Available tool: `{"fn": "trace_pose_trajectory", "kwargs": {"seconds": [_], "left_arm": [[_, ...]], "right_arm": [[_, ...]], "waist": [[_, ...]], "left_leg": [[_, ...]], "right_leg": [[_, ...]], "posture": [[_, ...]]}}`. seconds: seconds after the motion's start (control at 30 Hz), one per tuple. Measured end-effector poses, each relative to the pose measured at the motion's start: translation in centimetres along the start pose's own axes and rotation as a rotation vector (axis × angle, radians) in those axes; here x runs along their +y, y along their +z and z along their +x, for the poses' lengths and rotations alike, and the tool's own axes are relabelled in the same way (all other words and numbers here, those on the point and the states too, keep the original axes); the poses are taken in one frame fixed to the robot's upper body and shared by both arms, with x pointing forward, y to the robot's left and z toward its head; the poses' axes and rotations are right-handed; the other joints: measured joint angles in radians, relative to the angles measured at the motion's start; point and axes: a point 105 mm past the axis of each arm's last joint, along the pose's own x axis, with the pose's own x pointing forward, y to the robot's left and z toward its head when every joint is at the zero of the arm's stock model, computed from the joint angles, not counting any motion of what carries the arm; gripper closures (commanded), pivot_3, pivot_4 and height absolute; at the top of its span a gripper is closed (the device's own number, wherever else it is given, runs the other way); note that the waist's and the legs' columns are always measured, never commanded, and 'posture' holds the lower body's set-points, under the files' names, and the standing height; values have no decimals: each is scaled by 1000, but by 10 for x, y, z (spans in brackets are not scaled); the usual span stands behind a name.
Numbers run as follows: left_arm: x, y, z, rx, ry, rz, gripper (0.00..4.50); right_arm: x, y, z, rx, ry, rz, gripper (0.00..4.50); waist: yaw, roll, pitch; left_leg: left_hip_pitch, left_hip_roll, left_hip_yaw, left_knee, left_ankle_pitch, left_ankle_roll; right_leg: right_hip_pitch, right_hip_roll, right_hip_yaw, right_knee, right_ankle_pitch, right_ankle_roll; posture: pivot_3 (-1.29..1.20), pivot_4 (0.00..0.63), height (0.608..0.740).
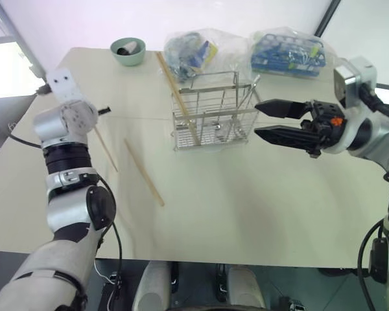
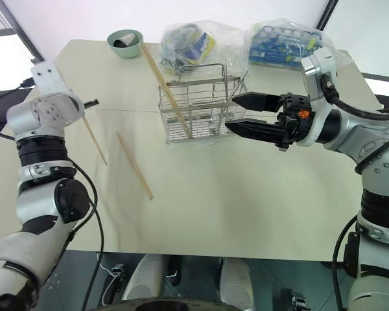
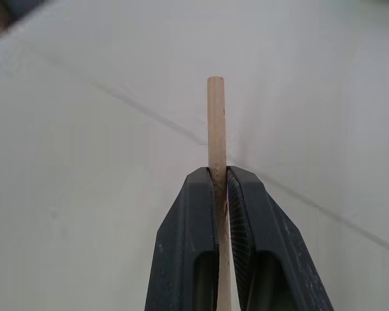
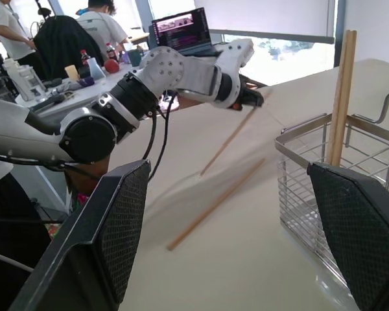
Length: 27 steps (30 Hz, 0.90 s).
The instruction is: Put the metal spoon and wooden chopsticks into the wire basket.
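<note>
Gripping a plain, unmarked chopstick (image 3: pixel 216 129), left tool (image 3: pixel 220 178) clamps tight.

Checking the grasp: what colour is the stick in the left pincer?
Light brown wooden chopstick, clearest in the left wrist view.

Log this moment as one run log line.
left gripper: shut on chopstick | right gripper: open, beside wire basket | one chopstick on table

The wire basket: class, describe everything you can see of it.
The wire basket is a small rectangular box of thin silvery wire grid with see-through sides and wire loop handles on top. It stands upright on the table, in front of two plastic bags. Wooden chopsticks lean inside it, poking out above the rim, with a metal spoon at the other end.
</note>
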Motion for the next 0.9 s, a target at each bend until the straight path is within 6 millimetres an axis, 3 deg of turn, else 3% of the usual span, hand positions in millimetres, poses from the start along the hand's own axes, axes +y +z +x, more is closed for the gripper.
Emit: {"fn": "trace_pose_trajectory", "kwargs": {"seconds": [0.1,0.23,0.33,0.43,0.57,0.67,0.9], "left_arm": [[-14,53,-17,-267,-211,-160,4464],[-47,147,-90,-634,-584,-377,4464],[-67,180,-127,-740,-734,-467,4464],[-83,178,-131,-750,-777,-447,4464],[-132,158,-141,-713,-895,-384,4464],[-154,142,-144,-685,-948,-352,4464],[-185,108,-144,-651,-998,-250,4464]], "right_arm": [[-1,0,0,0,-7,3,513],[-4,-1,-1,-2,-27,14,513],[-5,0,-1,-3,-33,14,513],[-7,0,-2,-7,-46,8,513],[-10,2,-1,-29,-81,-2,513],[-12,5,-5,-45,-114,-12,513],[-12,3,-10,-60,-162,-8,513]], "waist": [[1,-1,0],[5,-2,0],[3,-2,-1],[-1,-2,-1],[3,-2,-1],[1,-2,-1],[1,-2,-1]], "left_leg": [[-6,0,2,1,0,0],[-9,-1,2,3,0,1],[-6,-1,2,3,0,2],[-6,-1,3,3,0,2],[-7,-1,3,4,0,3],[-7,-1,3,4,-1,4],[-7,0,3,4,-1,4]], "right_leg": [[-5,0,0,0,0,0],[-6,-1,0,-2,2,2],[-3,-1,0,-2,2,2],[-3,1,0,-1,2,2],[-3,0,0,-2,2,2],[-4,0,0,-2,3,2],[-4,1,0,-2,3,2]], "posture": [[0,150,710],[0,150,710],[0,150,710],[0,150,710],[0,150,710],[0,150,710],[0,150,710]]}}
